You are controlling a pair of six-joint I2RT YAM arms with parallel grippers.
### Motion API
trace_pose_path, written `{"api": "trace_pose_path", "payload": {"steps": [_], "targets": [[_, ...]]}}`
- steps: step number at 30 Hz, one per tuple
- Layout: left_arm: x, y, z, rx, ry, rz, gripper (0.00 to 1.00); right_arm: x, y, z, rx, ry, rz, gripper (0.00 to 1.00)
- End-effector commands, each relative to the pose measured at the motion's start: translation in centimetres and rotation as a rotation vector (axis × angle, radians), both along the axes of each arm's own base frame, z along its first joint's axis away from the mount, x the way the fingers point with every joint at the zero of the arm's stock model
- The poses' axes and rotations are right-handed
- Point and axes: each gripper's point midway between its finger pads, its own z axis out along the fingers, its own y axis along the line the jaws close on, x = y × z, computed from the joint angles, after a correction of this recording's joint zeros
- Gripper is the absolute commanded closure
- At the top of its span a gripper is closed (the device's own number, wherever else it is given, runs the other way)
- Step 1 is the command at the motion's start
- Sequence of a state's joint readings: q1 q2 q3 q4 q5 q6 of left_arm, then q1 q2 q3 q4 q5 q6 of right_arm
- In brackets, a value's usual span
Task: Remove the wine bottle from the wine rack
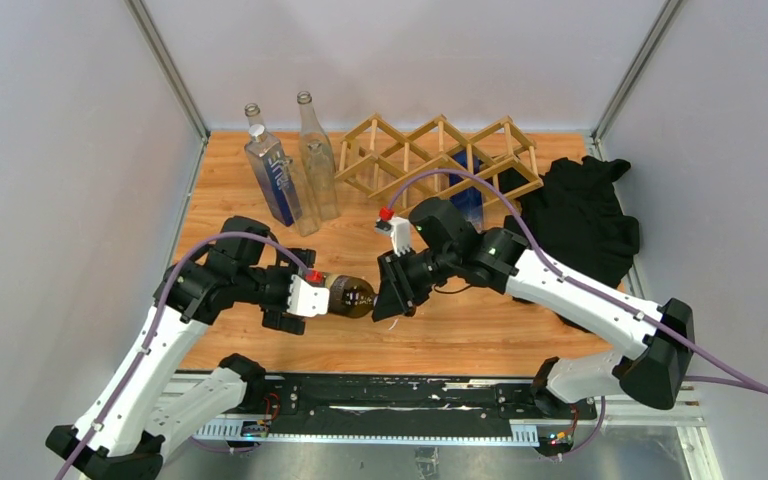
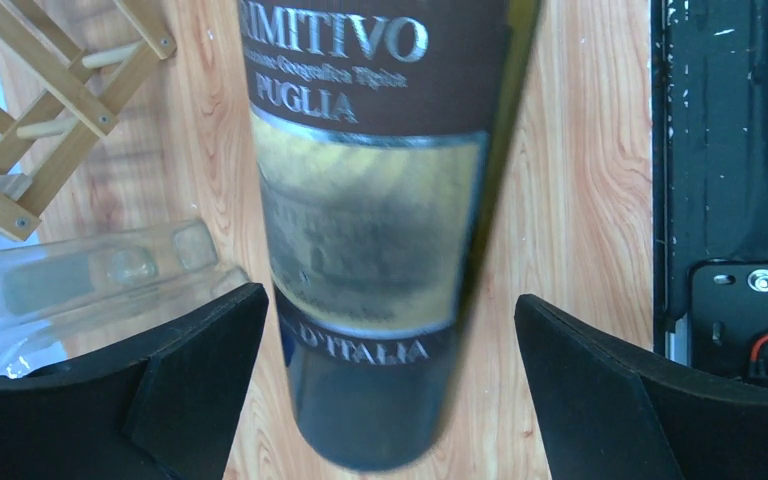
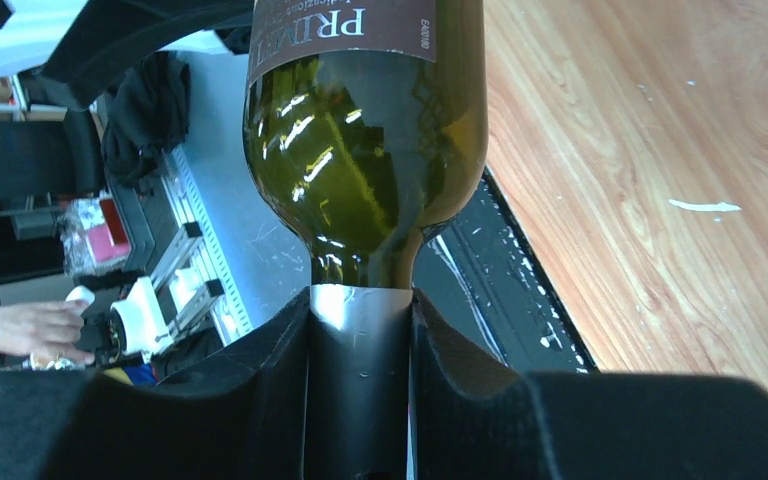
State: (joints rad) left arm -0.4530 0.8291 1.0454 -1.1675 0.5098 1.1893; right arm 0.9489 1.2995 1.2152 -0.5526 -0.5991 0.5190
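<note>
The dark glass wine bottle [image 1: 352, 296] is horizontal in front of the light wooden lattice wine rack [image 1: 438, 155], between the left gripper [image 1: 322, 297] and the right gripper [image 1: 392, 288]. Two clear glass bottles [image 1: 278, 178] stand left of this rack.

Clear bottle with blue label [image 1: 272, 178], plain clear bottle [image 1: 317, 165], black cloth [image 1: 582, 215]

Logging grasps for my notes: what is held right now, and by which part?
The right tool grips the wine bottle by its neck. The left tool stands open around the bottle's labelled body, holding nothing.
</note>
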Motion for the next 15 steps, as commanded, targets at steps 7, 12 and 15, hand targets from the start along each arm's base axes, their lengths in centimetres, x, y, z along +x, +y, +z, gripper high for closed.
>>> {"api": "trace_pose_path", "payload": {"steps": [7, 12, 15], "targets": [[1.1, 0.2, -1.5, 0.029, -0.027, 0.030, 0.00, -2.9, 3.2, 5.8, 0.200, -0.111, 0.210, 1.00], [0.9, 0.1, -2.3, 0.026, 0.030, 0.061, 0.02, -2.9, 3.3, 5.8, 0.203, -0.143, 0.223, 1.00], [0.6, 0.2, -3.1, 0.033, 0.058, 0.068, 0.00, -2.9, 3.3, 5.8, 0.202, -0.160, 0.227, 1.00]]}}
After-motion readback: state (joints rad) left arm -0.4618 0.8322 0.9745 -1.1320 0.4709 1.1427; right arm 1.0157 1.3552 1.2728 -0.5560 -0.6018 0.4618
